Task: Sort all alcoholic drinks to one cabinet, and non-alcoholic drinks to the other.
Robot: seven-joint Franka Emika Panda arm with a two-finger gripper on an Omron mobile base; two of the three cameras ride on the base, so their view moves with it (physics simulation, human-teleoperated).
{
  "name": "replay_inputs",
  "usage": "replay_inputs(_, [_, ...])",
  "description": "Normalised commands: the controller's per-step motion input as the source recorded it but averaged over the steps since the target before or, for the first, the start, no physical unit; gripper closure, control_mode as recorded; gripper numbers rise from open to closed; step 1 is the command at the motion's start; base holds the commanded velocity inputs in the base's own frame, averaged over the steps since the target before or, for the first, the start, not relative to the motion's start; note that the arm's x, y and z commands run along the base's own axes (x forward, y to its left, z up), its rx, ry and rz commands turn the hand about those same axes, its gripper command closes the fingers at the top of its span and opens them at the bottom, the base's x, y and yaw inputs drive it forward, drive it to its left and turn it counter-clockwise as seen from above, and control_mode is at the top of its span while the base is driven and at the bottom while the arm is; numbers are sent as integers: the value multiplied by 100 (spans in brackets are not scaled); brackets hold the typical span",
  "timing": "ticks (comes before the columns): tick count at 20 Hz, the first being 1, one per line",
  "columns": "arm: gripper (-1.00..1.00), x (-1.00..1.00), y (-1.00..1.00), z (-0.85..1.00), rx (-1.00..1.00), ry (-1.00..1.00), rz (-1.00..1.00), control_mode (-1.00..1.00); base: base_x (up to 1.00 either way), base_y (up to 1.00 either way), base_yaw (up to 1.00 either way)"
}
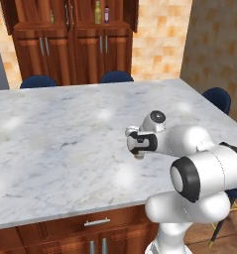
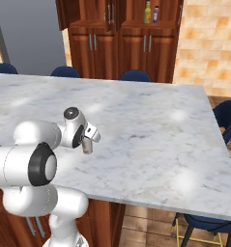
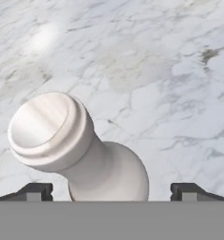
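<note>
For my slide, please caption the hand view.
Open end effector straddling the pale whitish bottle on the marble counter.

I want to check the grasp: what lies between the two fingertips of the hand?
In the hand view, the whitish bottle stands between the fingertips of the open hand, nearer one tip; bare marble counter lies beyond.

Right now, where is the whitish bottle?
The whitish bottle stands on the marble island, directly under the open gripper, between its fingertips in the hand view.
</note>
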Motion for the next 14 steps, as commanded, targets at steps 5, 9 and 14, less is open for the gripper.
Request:
replay_inputs(5, [-100,2,0,-12,0,0,0,-100,0,0,0])
replay_inputs(9, [100,1,0,-8,0,0,0,-100,0,0,0])
replay_inputs(14, [100,0,0,0,-1,1,0,-100,0,0,0])
